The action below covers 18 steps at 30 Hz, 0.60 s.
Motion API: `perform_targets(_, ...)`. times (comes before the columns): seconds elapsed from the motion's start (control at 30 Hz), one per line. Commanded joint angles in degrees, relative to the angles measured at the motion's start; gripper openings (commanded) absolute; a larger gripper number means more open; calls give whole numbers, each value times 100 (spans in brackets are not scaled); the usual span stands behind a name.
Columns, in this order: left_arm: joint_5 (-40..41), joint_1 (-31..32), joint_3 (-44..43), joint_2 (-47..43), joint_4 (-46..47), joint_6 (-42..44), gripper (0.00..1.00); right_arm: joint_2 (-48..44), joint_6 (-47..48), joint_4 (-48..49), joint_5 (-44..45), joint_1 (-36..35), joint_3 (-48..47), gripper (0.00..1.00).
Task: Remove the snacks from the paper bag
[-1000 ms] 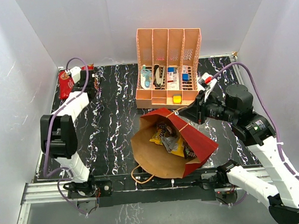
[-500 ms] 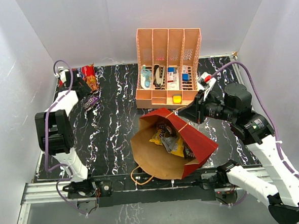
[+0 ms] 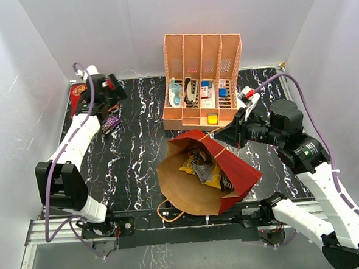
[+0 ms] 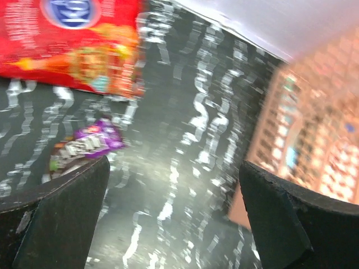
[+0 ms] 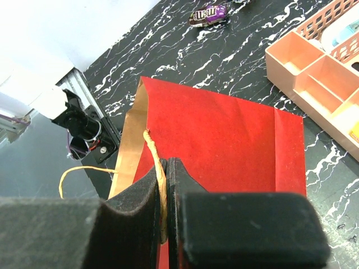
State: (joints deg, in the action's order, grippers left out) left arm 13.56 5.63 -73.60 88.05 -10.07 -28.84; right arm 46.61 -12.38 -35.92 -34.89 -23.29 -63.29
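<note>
Red paper bag [image 3: 233,168] leans tilted on the desk [image 3: 138,152], snacks [image 3: 201,168] heaped in its mouth, twine handle [image 5: 152,147] clenched in the right pincer [image 5: 166,182]. The left pincer [image 4: 174,168], released and empty far left, should enter that mouth low while the right holds steady.

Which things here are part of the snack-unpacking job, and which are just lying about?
Job: paper bag; twine handle pinched by right gripper; snacks inside; red cookie bag and purple packet already out.
Lying about: peach rack with its small items.
</note>
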Motion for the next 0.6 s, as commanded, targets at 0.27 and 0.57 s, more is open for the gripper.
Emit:
perform_targets(0.27, -1490, 1154, -833, -1611, -1982, 117, 98, -228, 21, 269, 14, -9, -246, 8)
perform_targets(0.57, -3689, 1648, 491, -3520, -1147, 321, 85, -300, 62, 415, 94, -9, -149, 8)
